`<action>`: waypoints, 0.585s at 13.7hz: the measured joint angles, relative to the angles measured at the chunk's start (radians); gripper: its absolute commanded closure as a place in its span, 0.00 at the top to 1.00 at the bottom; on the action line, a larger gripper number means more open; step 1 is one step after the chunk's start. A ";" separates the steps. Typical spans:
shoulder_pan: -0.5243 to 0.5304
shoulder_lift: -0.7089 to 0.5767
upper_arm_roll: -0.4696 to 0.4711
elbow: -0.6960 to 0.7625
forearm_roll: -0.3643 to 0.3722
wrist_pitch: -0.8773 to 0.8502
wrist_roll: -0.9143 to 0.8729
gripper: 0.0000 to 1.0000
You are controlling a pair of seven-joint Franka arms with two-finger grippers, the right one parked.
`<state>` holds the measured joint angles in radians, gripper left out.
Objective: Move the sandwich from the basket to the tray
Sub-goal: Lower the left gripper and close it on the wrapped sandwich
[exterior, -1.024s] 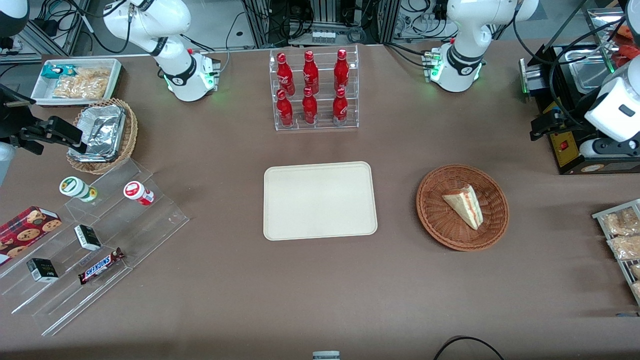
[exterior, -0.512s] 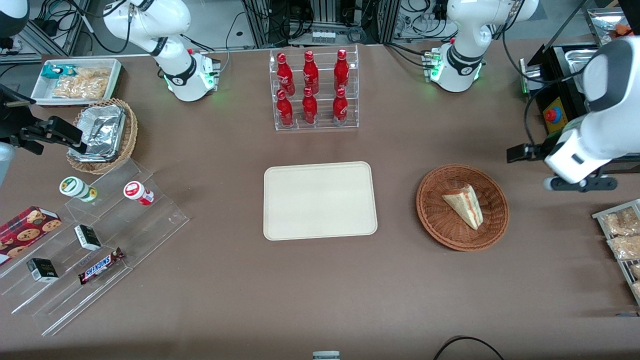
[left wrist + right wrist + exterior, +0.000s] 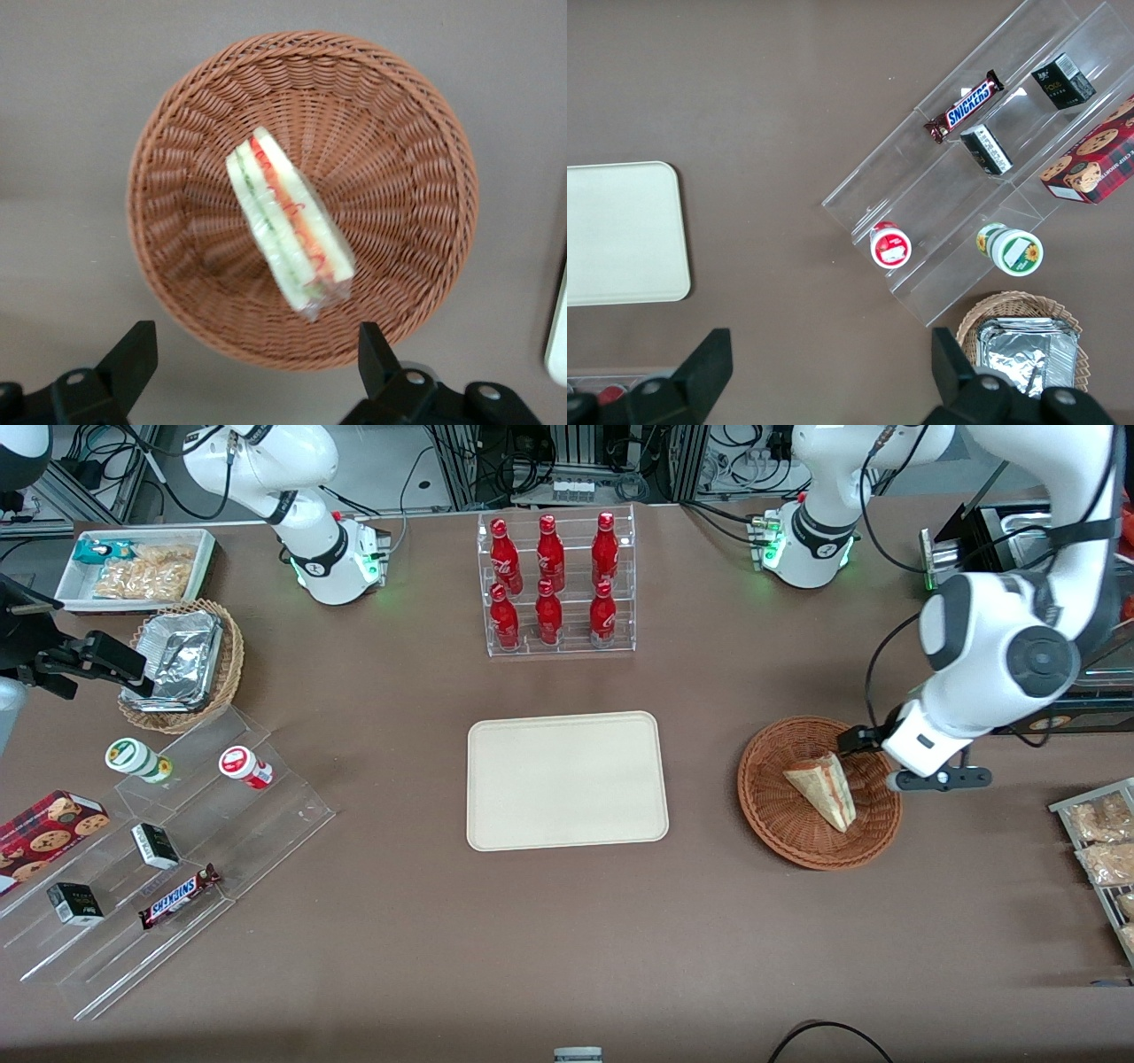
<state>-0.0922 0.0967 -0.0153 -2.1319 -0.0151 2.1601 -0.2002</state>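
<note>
The sandwich, a pale bread wedge with red and green filling, lies in the round reddish-brown basket. The cream tray lies flat beside the basket, toward the parked arm's end, with nothing on it. My left gripper hangs above the basket's rim on the working arm's end, clear of the sandwich. In the left wrist view the sandwich lies in the middle of the basket. The gripper is open wide and empty, its black fingers over the basket's rim and the table.
A clear rack of red bottles stands farther from the camera than the tray. Toward the parked arm's end are a stepped acrylic shelf of snacks, a tan basket with foil containers and a white bin. Snack packets lie at the working arm's end.
The left arm has come down at the working arm's end of the table. Its gripper has moved down to above the basket's rim. The sandwich has not moved.
</note>
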 measured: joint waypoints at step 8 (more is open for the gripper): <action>-0.035 0.043 0.000 -0.087 -0.001 0.177 -0.543 1.00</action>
<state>-0.1268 0.1398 -0.0156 -2.2190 -0.0156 2.3367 -0.7437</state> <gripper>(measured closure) 0.000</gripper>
